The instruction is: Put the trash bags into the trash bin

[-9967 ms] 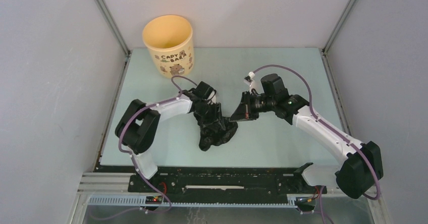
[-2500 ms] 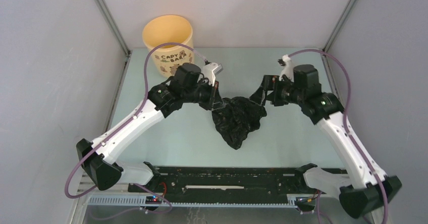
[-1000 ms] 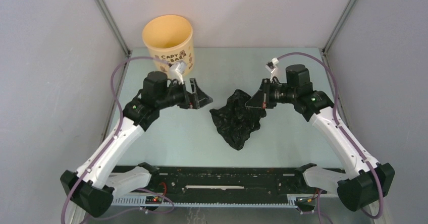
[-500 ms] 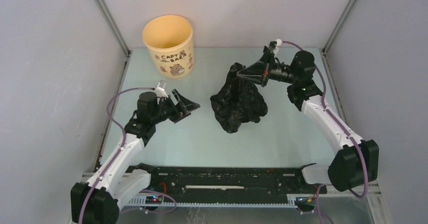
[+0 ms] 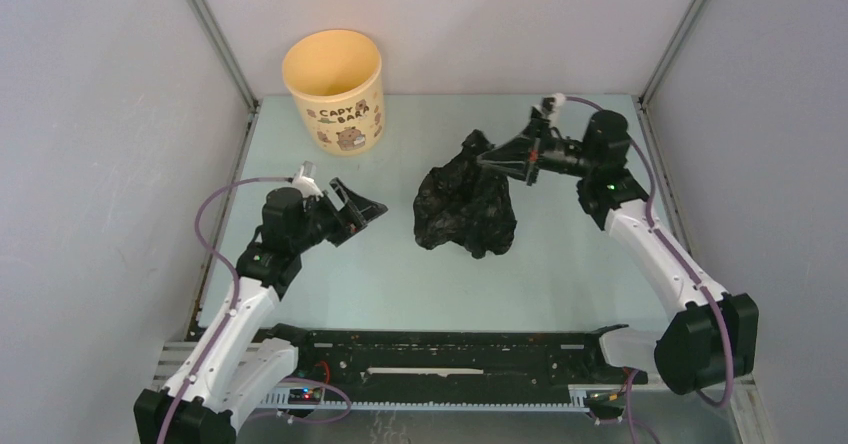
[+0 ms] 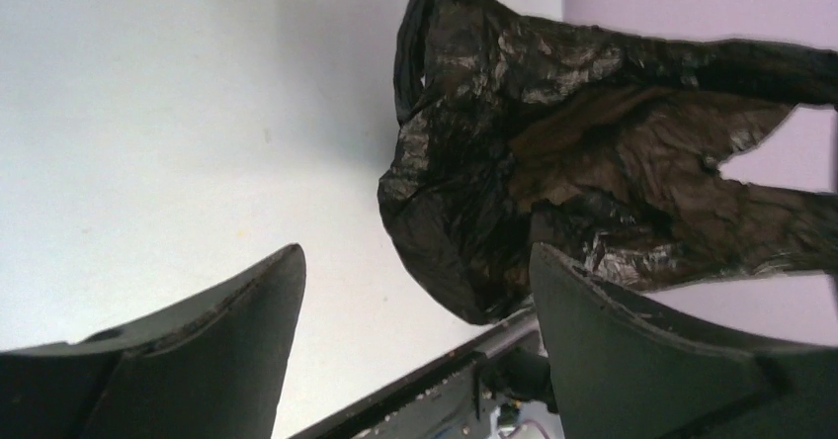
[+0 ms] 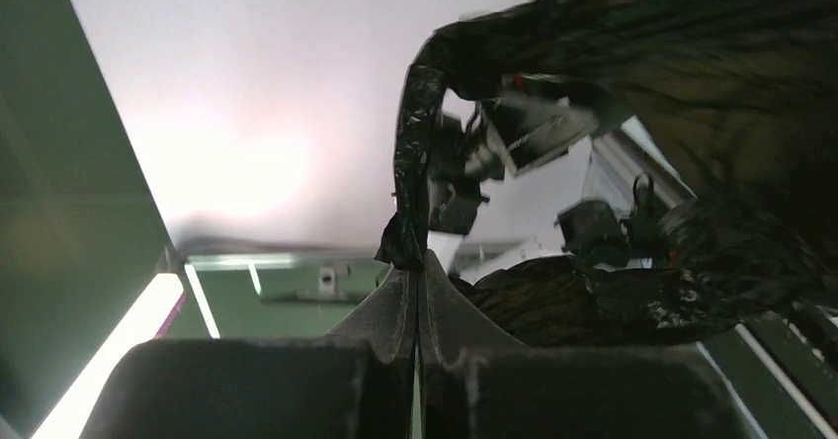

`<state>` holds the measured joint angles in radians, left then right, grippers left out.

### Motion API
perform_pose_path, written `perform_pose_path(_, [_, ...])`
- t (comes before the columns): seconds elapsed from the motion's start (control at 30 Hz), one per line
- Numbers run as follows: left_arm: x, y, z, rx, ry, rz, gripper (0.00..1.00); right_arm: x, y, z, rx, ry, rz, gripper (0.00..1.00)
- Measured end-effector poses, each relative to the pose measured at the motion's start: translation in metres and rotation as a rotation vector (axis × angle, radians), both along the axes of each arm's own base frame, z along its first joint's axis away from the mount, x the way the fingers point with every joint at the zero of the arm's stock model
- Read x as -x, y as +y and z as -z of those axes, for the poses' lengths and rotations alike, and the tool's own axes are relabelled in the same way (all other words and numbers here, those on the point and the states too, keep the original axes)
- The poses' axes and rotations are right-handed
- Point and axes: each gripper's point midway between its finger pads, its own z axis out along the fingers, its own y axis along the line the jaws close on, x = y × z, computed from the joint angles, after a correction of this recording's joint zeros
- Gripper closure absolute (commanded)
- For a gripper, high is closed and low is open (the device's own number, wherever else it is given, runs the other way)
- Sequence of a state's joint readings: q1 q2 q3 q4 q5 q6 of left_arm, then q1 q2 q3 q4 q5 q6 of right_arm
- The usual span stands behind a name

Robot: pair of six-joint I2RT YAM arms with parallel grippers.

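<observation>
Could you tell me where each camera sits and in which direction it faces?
Top external: above and behind the arms, looking down at the table, trash bin and trash bag; both arms show.
Left wrist: on the left arm, facing the trash bag; its open left gripper shows.
Right wrist: on the right arm, facing the bag in its shut right gripper.
Shared: the bag.

Bench (image 5: 380, 264): pale green flat top, as I see it from the top camera.

1. Trash bin (image 5: 335, 89): stands upright on the bench at the far left corner, mouth open upward.
2. Trash bag (image 5: 465, 209): a black crumpled mass, mid-bench, well apart from the trash bin. Its top is pinched in the right end effector (image 5: 484, 161) and raised. I cannot tell whether the lower folds touch the surface.
3. Black rail (image 5: 450, 349): lies along the near edge.
</observation>
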<state>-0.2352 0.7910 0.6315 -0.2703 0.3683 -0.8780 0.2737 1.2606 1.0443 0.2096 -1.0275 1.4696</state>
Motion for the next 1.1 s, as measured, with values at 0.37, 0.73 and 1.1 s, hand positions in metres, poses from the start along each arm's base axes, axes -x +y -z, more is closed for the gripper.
perform_pose_path(0.37, [0.008,0.052,-0.070,-0.177,-0.151,-0.214,0.06,0.040,0.127,-0.033,-0.075,-0.036,-0.342,1.00])
perform_pose_path(0.73, [0.025,0.082,-0.063,-0.267,-0.134,-0.329,0.06,0.011,0.080,-0.009,-0.223,0.065,-0.223,1.00])
perform_pose_path(1.1, [0.010,0.059,-0.038,-0.261,-0.026,-0.220,0.16,-0.049,-0.061,0.212,0.287,0.273,0.172,1.00])
